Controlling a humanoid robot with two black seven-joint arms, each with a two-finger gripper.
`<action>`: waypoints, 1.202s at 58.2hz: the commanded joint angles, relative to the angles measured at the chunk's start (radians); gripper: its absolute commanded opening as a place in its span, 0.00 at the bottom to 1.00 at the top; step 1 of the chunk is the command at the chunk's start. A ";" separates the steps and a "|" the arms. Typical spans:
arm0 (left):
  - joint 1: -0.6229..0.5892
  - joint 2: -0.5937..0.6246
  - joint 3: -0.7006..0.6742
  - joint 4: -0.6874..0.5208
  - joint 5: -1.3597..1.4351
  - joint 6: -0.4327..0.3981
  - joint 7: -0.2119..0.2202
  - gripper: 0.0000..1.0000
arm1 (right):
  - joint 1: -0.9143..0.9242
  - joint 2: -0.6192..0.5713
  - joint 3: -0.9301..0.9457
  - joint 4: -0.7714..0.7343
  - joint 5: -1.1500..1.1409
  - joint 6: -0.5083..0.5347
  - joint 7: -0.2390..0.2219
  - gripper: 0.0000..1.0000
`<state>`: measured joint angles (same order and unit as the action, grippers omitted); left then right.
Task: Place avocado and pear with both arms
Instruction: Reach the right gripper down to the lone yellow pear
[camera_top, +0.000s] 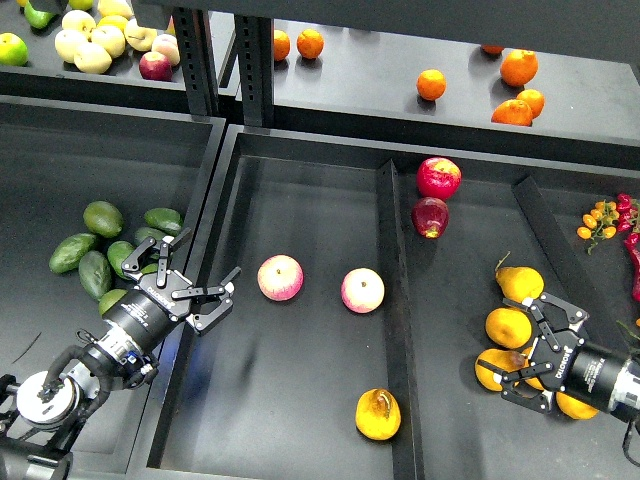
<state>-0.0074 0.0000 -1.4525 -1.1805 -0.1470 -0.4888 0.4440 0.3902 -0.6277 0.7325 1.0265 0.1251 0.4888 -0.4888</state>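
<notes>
Two piles, two arms. Far left: avocado pile (110, 250) in left bin, left gripper (195, 285) spread wide, holding nothing, hanging over the bin wall just beside it. Best to drop straight onto one avocado, not between. Far right: right gripper (545, 350) spread over the pear heap (510, 328), nothing pinched yet. Straddle one pear's belly, mind the stem.
</notes>
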 joint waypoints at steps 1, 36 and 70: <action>0.010 0.000 0.000 -0.008 -0.003 0.000 -0.004 0.99 | 0.029 0.016 -0.047 -0.031 -0.070 0.000 0.000 1.00; 0.038 0.000 0.001 -0.028 0.000 0.000 -0.002 0.99 | 0.088 0.226 -0.186 -0.152 -0.197 0.000 0.000 1.00; 0.044 0.000 0.003 -0.027 0.001 0.000 -0.002 0.99 | 0.104 0.335 -0.258 -0.267 -0.234 0.000 0.000 0.98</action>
<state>0.0368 0.0000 -1.4485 -1.2084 -0.1457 -0.4886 0.4418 0.4941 -0.3141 0.4742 0.7821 -0.1081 0.4888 -0.4887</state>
